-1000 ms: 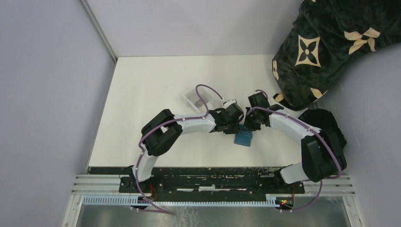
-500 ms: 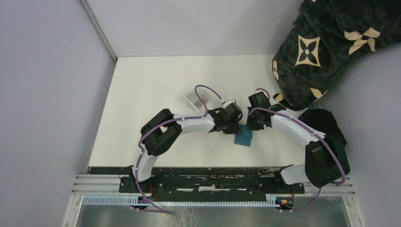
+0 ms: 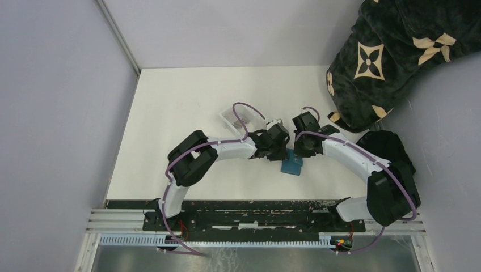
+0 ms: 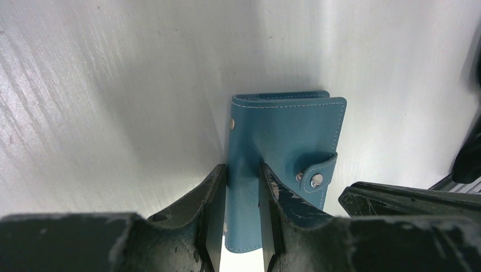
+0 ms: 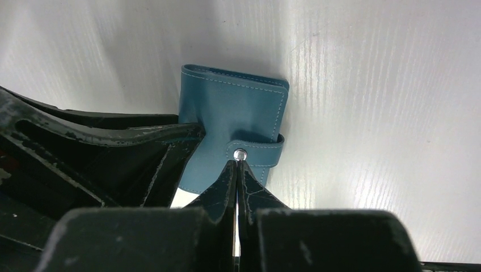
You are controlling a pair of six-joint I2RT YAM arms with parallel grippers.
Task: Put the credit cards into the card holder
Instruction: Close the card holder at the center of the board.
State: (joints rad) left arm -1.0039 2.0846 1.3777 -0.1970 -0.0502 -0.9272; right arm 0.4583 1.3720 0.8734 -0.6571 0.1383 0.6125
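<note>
The teal card holder (image 3: 292,165) lies closed on the white table (image 3: 187,102) between my two grippers, its snap tab (image 5: 258,151) unfastened. My left gripper (image 4: 244,170) is shut on the wallet's near left edge, with a strip of teal leather (image 4: 283,130) between its fingers. My right gripper (image 5: 237,163) is shut, its tips right at the silver snap of the tab on the card holder (image 5: 232,119). From above, the left gripper (image 3: 282,153) and right gripper (image 3: 299,152) meet over the wallet's far edge. Credit cards show in the clear tray.
A clear plastic tray (image 3: 231,116) sits behind the left arm, partly crossed by its purple cable. A dark patterned blanket (image 3: 391,51) fills the back right corner, with a black object (image 3: 388,144) below it. Grey walls enclose the table.
My right wrist has shifted slightly left, closer to the left gripper. The card holder and the left arm have hardly moved.
</note>
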